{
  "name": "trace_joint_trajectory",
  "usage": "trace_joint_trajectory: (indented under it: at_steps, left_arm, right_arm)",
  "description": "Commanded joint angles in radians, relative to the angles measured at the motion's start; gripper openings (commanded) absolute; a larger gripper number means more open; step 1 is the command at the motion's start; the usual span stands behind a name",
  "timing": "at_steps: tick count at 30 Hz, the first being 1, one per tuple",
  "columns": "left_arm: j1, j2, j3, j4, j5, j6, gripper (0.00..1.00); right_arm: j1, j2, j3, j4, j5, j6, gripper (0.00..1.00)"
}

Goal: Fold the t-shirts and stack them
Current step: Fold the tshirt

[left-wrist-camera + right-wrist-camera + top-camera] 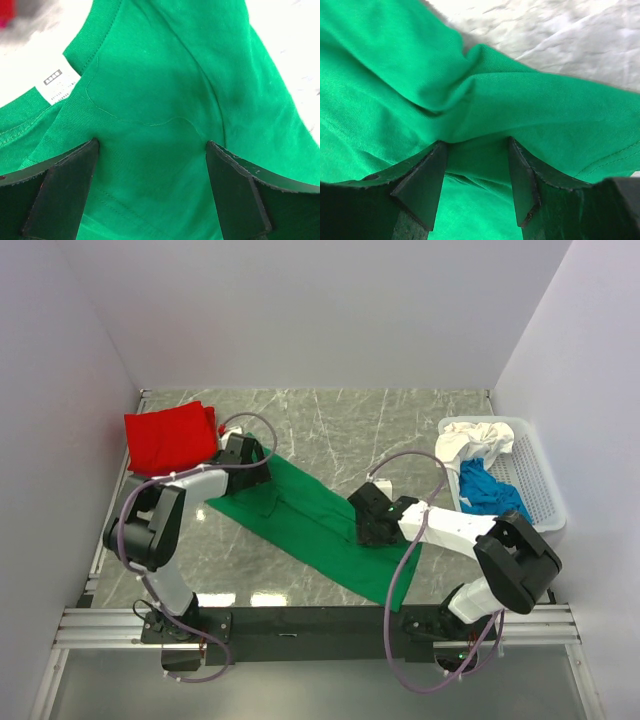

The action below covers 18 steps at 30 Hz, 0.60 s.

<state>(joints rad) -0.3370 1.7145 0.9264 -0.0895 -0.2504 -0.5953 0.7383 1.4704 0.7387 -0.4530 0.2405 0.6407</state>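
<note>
The bright green t-shirt (300,525) lies in a long diagonal strip across the marble table. My left gripper (245,456) is at its upper left end. In the left wrist view it (152,145) is wide open over the green cloth (165,75), just below the collar and white neck label (56,84). My right gripper (363,525) is on the strip's right part. In the right wrist view its jaws (477,142) stand partly open around a raised fold of green cloth (385,75). The red t-shirt (170,437) lies folded at the back left.
A white lattice basket (545,490) stands at the right edge and holds a crumpled white shirt (475,440) and a blue shirt (490,492). White walls enclose the table on three sides. The metal rail (300,625) with the arm bases runs along the near edge.
</note>
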Motion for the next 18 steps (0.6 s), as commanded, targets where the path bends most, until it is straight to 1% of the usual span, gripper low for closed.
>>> trace_joint_trajectory:
  at_steps: [1, 4, 8, 18]
  left_arm:
    - [-0.029, 0.077, 0.064, -0.018, 0.079, 0.015, 0.93]
    - [-0.042, 0.137, 0.118, -0.027, 0.091, 0.022, 0.93]
    - [-0.051, 0.23, 0.236, -0.053, 0.106, 0.043, 0.93]
    - [-0.051, 0.393, 0.506, -0.157, 0.057, 0.101, 0.93]
  right_arm:
    - [0.055, 0.042, -0.007, -0.032, -0.056, 0.053, 0.59]
    - [0.073, 0.053, -0.007, -0.023, -0.069, 0.073, 0.59]
    - [0.124, 0.065, 0.001, -0.033, -0.066, 0.108, 0.59]
    - [0.216, 0.039, 0.022, -0.075, -0.049, 0.188, 0.59]
